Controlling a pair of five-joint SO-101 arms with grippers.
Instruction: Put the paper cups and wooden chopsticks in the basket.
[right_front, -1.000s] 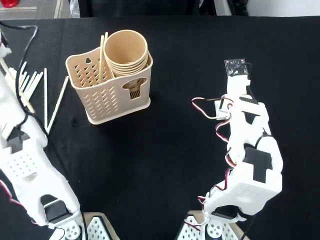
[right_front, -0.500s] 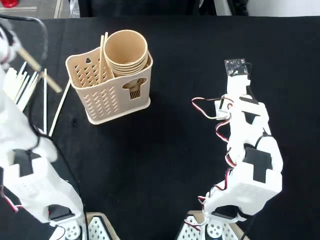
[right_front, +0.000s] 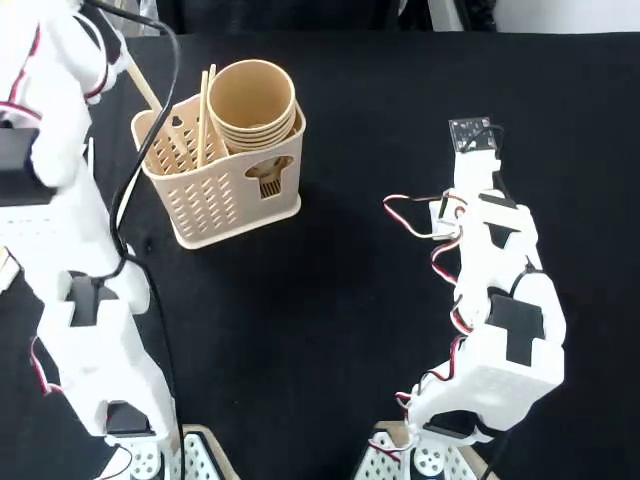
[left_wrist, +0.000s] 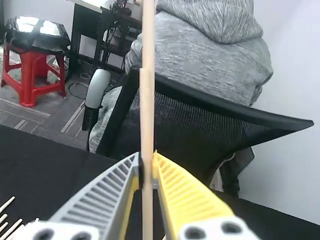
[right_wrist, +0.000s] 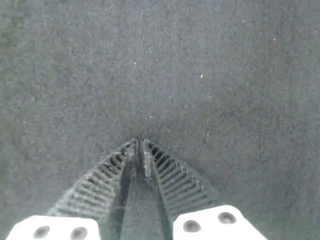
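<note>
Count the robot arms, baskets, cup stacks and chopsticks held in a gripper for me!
Robot arms: 2, the left arm and the right arm
Baskets: 1, the basket
Cup stacks: 1, the cup stack in the basket
Held chopsticks: 1, the chopstick in the left gripper
Total: 5

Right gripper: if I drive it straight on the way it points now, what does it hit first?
Most likely the black cloth-covered table. The shut right gripper aims straight at that surface, with nothing between them in the right wrist view. How far off it is cannot be told.
</note>
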